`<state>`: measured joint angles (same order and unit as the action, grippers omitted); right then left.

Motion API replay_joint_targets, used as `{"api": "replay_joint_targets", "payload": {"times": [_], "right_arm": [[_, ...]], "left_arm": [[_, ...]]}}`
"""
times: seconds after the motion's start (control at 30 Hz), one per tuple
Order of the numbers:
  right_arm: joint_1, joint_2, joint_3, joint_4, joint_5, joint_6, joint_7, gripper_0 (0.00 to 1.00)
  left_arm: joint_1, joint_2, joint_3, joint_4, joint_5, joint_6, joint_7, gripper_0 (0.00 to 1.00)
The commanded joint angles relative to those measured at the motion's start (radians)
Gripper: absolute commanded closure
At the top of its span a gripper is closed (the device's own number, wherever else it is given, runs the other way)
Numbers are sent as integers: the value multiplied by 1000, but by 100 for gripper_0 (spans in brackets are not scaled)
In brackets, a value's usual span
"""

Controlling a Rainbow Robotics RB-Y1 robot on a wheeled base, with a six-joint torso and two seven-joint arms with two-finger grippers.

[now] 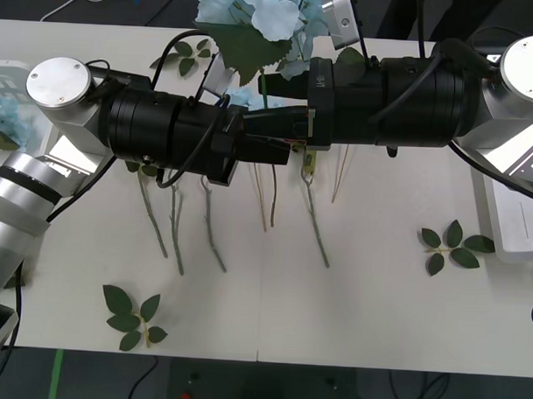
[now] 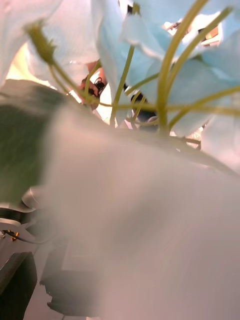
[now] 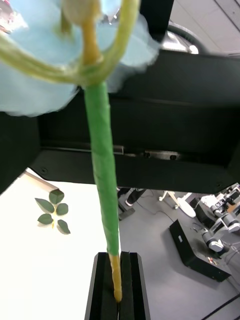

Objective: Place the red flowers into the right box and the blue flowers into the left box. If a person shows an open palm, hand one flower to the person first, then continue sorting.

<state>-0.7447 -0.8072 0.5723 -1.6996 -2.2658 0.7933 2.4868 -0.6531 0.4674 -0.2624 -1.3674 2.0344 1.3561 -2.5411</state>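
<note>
A blue flower (image 1: 255, 15) stands upright above the table's far middle, its pale head high and its leaves spread below. My left gripper (image 1: 261, 148) reaches in from the left and is shut on the bottom of that flower's green stem (image 3: 102, 150), as the left wrist view shows (image 3: 118, 265). My right gripper (image 1: 271, 119) comes in from the right, close beside the same stem. Petals and thin stalks (image 2: 165, 65) crowd the right wrist view. The left box (image 1: 13, 68) holds pale-blue petals. The right box (image 1: 511, 227) sits at the right edge. The red flowers are hidden. The person's legs show in the background of the left wrist view.
Several thin stems (image 1: 209, 224) lie on the white table under both arms, their heads covered. Loose leaf sprigs lie at the front left (image 1: 131, 317), at the right (image 1: 453, 245) and at the back (image 1: 188, 57). The front of the table is otherwise bare.
</note>
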Motion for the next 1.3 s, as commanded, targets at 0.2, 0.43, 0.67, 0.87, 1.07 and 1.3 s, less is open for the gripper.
{"api": "replay_joint_targets", "payload": {"times": [0.2, 0.43, 0.67, 0.87, 1.07, 1.3], "right_arm": [[-45, -9, 3, -14, -14, 10, 35, 0], [-45, -70, 4, -8, -8, 18, -14, 0], [-90, -110, 4, 67, 169, 90, -275, 0], [-145, -99, 20, 175, 416, 139, -562, 0], [-235, -36, 101, 339, 650, 136, -822, 0], [-288, 85, 120, 554, 899, 124, -1025, 0]], "left_arm": [[-57, 155, 129, -9, -8, -3, 1, 100], [-48, 369, 175, -7, -66, 12, 105, 100], [-68, 639, 224, 67, -88, 92, 294, 100], [-149, 789, 193, 172, -232, 192, 539, 100], [-160, 907, 61, 177, -252, 159, 823, 100], [-160, 979, -140, 251, -232, 87, 880, 100]]}}
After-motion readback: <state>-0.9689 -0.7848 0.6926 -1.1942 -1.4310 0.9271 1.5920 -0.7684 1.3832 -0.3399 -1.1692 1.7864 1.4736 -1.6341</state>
